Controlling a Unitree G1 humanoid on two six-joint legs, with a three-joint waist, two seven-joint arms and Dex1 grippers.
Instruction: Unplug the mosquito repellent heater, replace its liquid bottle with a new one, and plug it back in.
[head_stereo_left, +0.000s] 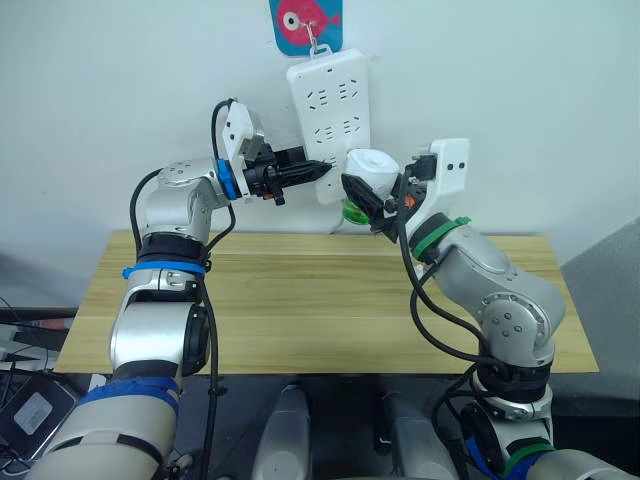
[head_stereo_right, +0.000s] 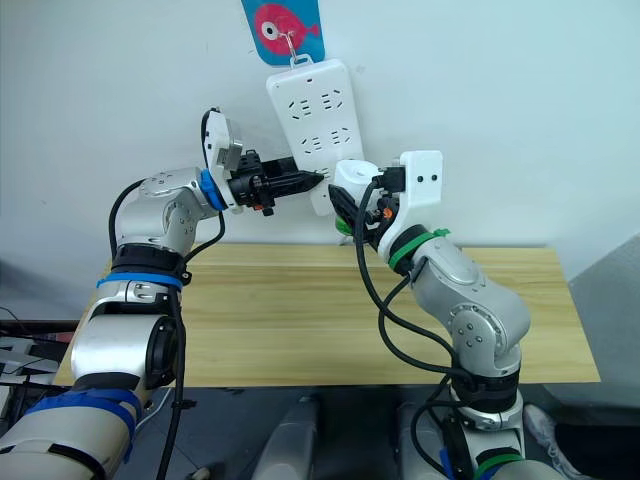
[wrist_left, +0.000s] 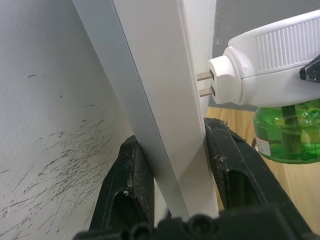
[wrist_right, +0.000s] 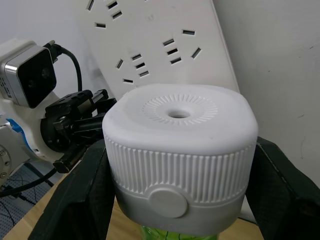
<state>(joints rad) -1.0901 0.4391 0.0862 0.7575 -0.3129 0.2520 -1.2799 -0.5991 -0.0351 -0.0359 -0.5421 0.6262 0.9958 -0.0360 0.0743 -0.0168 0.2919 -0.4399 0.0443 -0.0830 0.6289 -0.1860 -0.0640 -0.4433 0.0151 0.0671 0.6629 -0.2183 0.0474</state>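
The white mosquito repellent heater (head_stereo_left: 370, 165) sits between the two fingers of my right gripper (head_stereo_left: 368, 192), which is shut on its ribbed sides (wrist_right: 180, 150). A green liquid bottle (wrist_left: 287, 132) hangs under it. Its two metal prongs (wrist_left: 205, 83) point at the face of the white power strip (head_stereo_left: 335, 110), and their tips reach the strip's surface with most of their length showing. My left gripper (head_stereo_left: 310, 172) is shut on the strip's lower side edge, one black finger (wrist_left: 125, 185) on each face.
The power strip hangs on the white wall from a hook on a blue-and-pink fish plate (head_stereo_left: 305, 20), with several free sockets (wrist_right: 175, 47) above the heater. A wooden table (head_stereo_left: 300, 300) lies below both arms.
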